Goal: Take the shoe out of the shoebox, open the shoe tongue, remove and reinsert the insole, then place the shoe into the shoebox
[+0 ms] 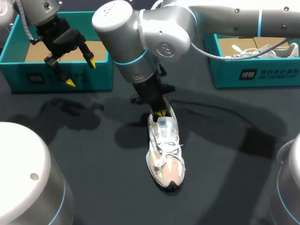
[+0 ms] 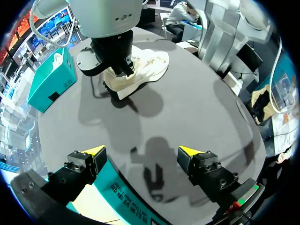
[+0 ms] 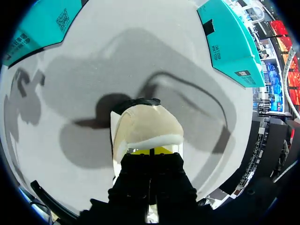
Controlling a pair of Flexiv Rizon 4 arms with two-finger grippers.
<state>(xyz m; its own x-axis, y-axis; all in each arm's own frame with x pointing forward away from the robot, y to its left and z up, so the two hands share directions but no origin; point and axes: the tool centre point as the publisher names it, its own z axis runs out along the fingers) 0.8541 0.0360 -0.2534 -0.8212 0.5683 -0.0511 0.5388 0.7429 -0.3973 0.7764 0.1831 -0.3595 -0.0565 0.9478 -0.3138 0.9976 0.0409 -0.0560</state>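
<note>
Your shoe (image 1: pixel 165 150) lies mid-frame on the tabletop (image 1: pixel 108 187), toe toward the lower edge, heel up-frame at the right pincer (image 1: pixel 161 113), the nearer one; you cannot tell its grip. Upper left, the left pincer (image 1: pixel 81 72) hangs wide over the shoebox (image 1: pixel 18 70).

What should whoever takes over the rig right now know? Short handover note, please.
Left gripper: open, empty, above the left shoebox, which looks empty.
Right gripper: appears shut on the heel of the shoe.
The shoe stands upright on the table between the boxes, toe toward the robot, laces done up. The right shoebox holds a second shoe.
Done: shoe out of the box.
Left: open the tongue, remove and reinsert the insole, put the shoe back in the box.
</note>
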